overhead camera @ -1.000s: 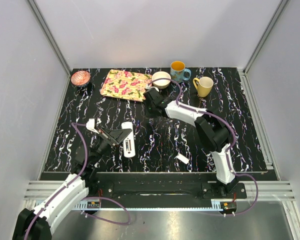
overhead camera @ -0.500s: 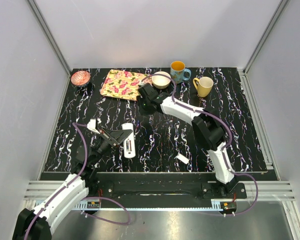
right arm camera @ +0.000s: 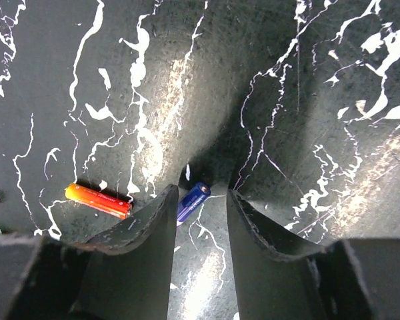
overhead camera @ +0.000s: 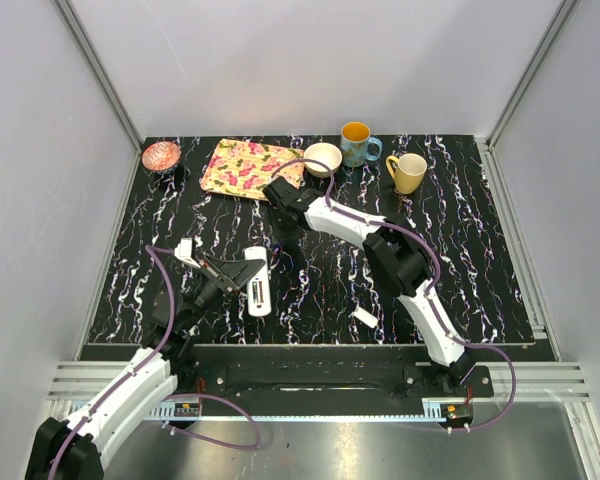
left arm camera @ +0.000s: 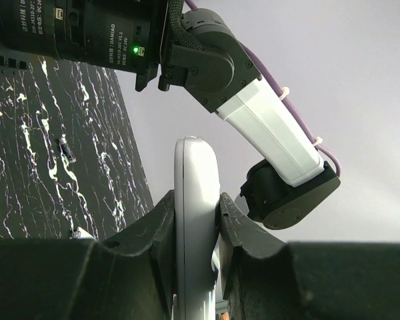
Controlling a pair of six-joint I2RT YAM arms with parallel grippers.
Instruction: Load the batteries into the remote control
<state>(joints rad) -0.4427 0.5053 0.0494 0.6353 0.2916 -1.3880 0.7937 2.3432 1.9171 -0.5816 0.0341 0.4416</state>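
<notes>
Left gripper (left arm camera: 197, 200): jaws closed on the remote control (overhead camera: 257, 281), one finger on each long side. In the left wrist view the white bar runs straight out between the fingers, rounded end pointing away. From above, the remote sits over the front left-centre of the black marbled table (overhead camera: 480, 250); I cannot tell whether it touches the surface. Right arm reaches across to the table's middle, gripper pointing down. Right gripper (right arm camera: 201, 193): jaws partly apart, nothing between the pads. A blue battery (right arm camera: 192, 200) lies on the table at the mouth of the gap, close by the left-hand fingertip in the right wrist view (contact cannot be judged). An orange battery (right arm camera: 97, 201) lies flat further left in that view, apart from the blue one. A small white cover piece (overhead camera: 365, 317) lies near the front edge, to the right of the remote and well apart from it. Along the back edge: pink bowl (overhead camera: 161, 155), floral board (overhead camera: 250, 168), cream bowl (overhead camera: 322, 158), blue mug (overhead camera: 357, 142), yellow mug (overhead camera: 408, 172).
</notes>
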